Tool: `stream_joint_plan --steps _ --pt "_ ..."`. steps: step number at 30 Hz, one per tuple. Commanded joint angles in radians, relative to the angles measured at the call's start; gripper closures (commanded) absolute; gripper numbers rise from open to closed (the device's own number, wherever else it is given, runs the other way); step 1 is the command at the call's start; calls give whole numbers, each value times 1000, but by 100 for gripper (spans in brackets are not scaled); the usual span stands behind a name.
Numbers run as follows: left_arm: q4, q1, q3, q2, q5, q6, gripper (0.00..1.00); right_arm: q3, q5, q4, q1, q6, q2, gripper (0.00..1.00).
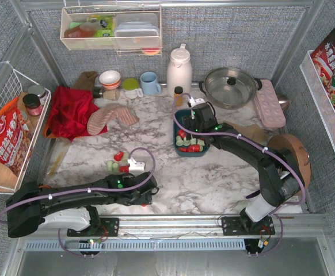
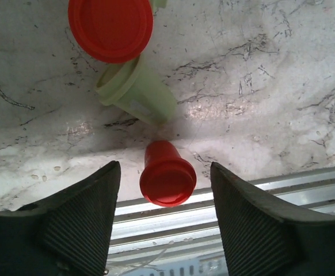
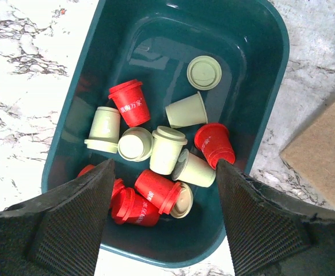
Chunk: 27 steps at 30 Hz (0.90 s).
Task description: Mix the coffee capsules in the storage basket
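The dark teal storage basket (image 1: 190, 154) stands right of the table's middle. In the right wrist view the basket (image 3: 254, 69) holds several red and pale green coffee capsules (image 3: 167, 148) lying jumbled together. My right gripper (image 1: 193, 131) hangs open just above them (image 3: 164, 167), holding nothing. A few loose capsules (image 1: 118, 161) lie on the marble left of centre. My left gripper (image 1: 149, 194) is low at the table's front edge and open (image 2: 164, 168). A red capsule (image 2: 167, 177) lies between its fingers, ungripped. A green capsule (image 2: 136, 92) and another red one (image 2: 110, 26) lie beyond it.
A white kettle (image 1: 179, 69), steel pot (image 1: 231, 86), blue mug (image 1: 150, 83) and small bottle (image 1: 179, 95) stand at the back. A red cloth (image 1: 69, 112) lies back left, by a white wire basket (image 1: 6, 132). A pink tray (image 1: 269, 103) and a cardboard piece (image 3: 323, 161) lie right of the basket.
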<state>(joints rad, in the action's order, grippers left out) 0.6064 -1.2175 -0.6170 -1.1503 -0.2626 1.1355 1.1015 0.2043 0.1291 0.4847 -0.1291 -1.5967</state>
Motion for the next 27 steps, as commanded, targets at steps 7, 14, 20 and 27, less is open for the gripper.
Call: stream_joint_plan --steps 7,14,20,27 --pt "-56 -9 1 -44 -19 17 42 -11 -17 -7 -3 -3 14 25" --pt "-3 -17 -22 -40 -27 16 58 -8 -23 -2 -3 -4 19 26" --pt "-63 -18 -59 80 -122 -37 59 -12 -74 15 -3 -17 58 25" --pt "-626 -6 72 246 -317 -480 61 -32 -334 47 -3 -67 182 25"
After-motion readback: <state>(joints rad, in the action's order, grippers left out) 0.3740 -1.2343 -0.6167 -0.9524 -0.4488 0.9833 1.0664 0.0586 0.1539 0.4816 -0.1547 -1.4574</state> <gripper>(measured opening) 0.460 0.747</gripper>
